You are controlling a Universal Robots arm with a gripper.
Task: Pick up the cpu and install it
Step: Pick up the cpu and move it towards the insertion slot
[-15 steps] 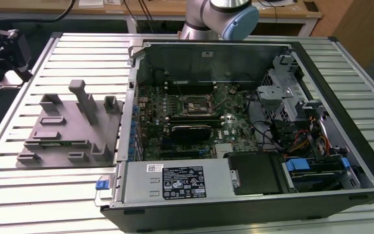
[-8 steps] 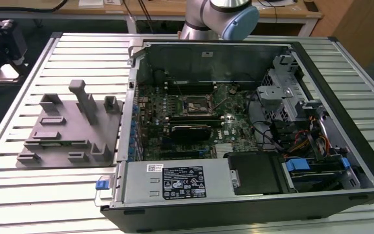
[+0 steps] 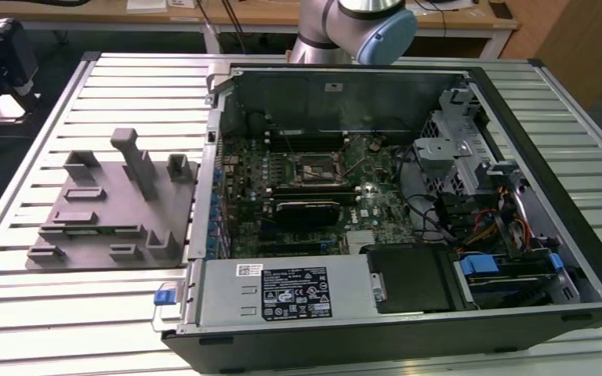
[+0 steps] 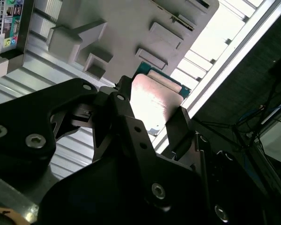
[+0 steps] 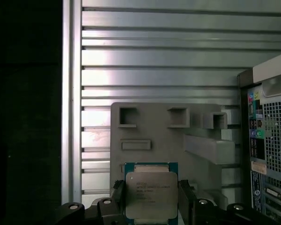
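Gripper (image 5: 151,190) pinching cpu (image 5: 151,199) by edges, sm. print on lid, nr grey tray (image 5: 145,126).

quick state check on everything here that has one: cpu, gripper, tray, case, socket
cpu: clamped by two opposite edges, held clear above the tray, metal plate facing the first wrist camera
gripper: shut on the cpu
grey tray: lying flat beside the case, no cpu on it
computer case: on its side, open, motherboard exposed
socket: looks empty, hard to be sure
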